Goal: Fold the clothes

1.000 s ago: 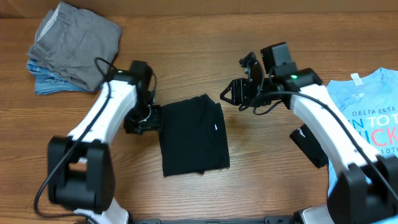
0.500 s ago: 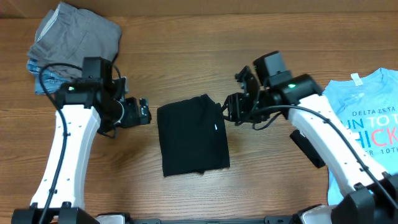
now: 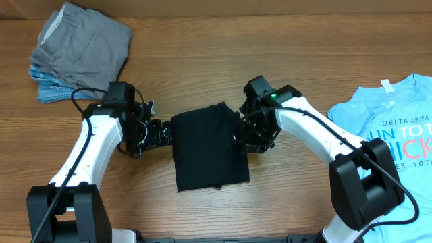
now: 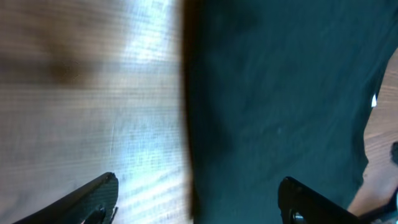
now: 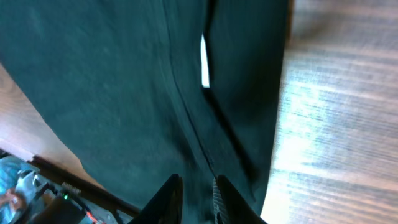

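Wood table (image 3: 202, 61): folded black T-shirt (image 3: 202, 155) sits centre, unmoved. Both arms have just closed in on it: left gripper (image 3: 160, 133) wide open, straddling its left edge, holding nothing; right gripper (image 3: 241, 140) narrowed by the white tag (image 5: 204, 61), not yet pinching cloth. Next fold looks to be starting.

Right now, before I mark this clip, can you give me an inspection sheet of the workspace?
Surface: wooden table, bare around the garments.
Job's things: black T-shirt folded into a rectangle at centre; light-blue printed tee spread flat at the right edge; grey piece piled on a blue piece, far left.
Clutter: nothing seen.
End effectors: left end effector open, jaws straddling the black T-shirt's left edge; right end effector over its right edge, jaws nearly together, no grip on the fabric yet.
Cables: black cables loop along both arms, clear of the garments.
Surroundings: nothing seen.
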Tool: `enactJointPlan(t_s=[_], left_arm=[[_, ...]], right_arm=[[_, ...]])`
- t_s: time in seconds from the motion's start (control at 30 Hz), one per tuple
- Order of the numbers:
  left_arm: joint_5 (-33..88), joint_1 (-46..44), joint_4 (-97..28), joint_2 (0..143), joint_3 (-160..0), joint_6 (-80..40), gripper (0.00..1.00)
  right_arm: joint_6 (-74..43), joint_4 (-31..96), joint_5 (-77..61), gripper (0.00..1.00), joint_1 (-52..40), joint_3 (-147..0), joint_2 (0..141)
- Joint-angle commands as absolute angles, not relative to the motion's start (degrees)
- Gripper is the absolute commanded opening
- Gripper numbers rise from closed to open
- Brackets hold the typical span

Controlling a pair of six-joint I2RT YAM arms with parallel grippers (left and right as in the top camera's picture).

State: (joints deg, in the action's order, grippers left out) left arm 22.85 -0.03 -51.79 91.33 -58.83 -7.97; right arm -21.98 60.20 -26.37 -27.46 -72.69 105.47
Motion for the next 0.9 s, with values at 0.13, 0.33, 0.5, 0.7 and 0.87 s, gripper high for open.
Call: enactJointPlan(t_s=[0.13, 0.33, 0.5, 0.7, 0.87], left_arm=[[27.05, -0.78, -50.46, 91.37, -59.09, 1.39, 0.76], [27.07, -0.78, -50.52, 91.37, -60.66, 1.76, 0.74], [27.07, -0.78, -52.23, 91.37, -62.67, 1.74, 0.73], [27.05, -0.78, -53.91, 91.37, -63.44, 1.76, 0.73], [27.05, -0.78, -54.17, 91.37, -63.51, 1.74, 0.76]], right_arm=[[-22.59, 69.23, -31.00, 0.30, -27.81, -72.69, 105.25], [-24.43, 62.78, -30.57, 0.30, -31.18, -70.52, 105.47], [-27.35, 54.57, -30.30, 0.29, -32.40, -65.91, 105.58], [-28.75, 51.70, -23.97, 0.19, -31.24, -58.96, 106.24], [-28.49, 46.68, -21.26, 0.17, -28.82, -54.13, 106.54]])
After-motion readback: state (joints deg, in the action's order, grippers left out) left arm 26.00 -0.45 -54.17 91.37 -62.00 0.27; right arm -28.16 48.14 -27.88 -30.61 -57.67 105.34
